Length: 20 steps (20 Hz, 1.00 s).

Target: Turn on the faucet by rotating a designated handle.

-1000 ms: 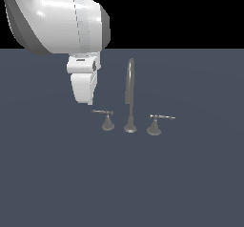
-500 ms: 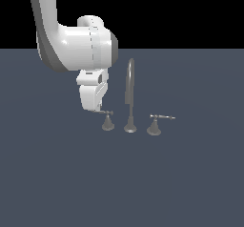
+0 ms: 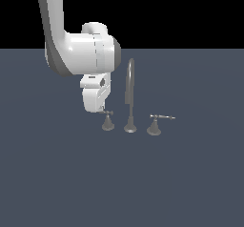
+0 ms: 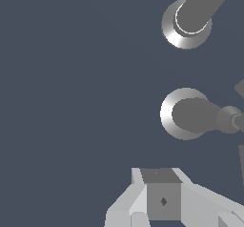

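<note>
The faucet is a thin arched grey spout on a flared foot, with a lever handle on each side. The designated handle, on the narrower cone base, is the one at the exterior view's left; its lever end disappears under my hand. My gripper hangs right at that lever, its fingers hidden by the white hand. In the wrist view the handle's cone lies close by, and its lever runs out toward the right edge. The spout foot lies beyond.
The twin handle, on a wider cone, stands at the exterior view's right of the spout with its lever pointing right. Everything rests on a flat dark grey surface. My white arm rises above the left handle.
The arm has swung lower and toward the exterior view's right, bringing the hand down onto the left handle's lever. The faucet parts have not visibly moved.
</note>
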Tool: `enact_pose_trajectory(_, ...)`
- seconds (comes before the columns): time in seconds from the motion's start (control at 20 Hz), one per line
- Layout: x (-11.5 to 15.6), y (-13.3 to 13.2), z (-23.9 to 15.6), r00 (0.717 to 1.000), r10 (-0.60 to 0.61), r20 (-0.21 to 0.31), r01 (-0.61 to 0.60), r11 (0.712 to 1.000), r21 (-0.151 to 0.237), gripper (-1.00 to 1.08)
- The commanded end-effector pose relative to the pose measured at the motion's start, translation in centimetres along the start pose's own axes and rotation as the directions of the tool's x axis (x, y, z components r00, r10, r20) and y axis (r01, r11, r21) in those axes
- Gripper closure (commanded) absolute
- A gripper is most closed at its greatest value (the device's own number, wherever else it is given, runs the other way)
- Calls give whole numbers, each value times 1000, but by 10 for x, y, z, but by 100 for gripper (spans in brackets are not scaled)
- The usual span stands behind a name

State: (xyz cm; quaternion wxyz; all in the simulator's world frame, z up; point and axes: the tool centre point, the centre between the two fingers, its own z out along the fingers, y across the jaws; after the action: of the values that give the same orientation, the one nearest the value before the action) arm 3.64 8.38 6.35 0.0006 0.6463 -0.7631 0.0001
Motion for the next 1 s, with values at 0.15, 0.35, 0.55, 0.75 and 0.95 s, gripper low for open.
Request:
enact_pose_trajectory(0.15,-1,1,-2,1000,-4,1,4,1000,1,108)
enact_pose_trajectory(0.35,-4,8,-1,1000,-4,1,4,1000,1,108)
enact_pose_trajectory(0.55,-10,22,-2,1000,-4,1,4,1000,1,108)
enact_pose_trajectory(0.75,-17,36,-2,1000,-4,1,4,1000,1,108)
enact_pose_trajectory(0.95,-17,34,-4,1000,-2,7,2,1000,13,108)
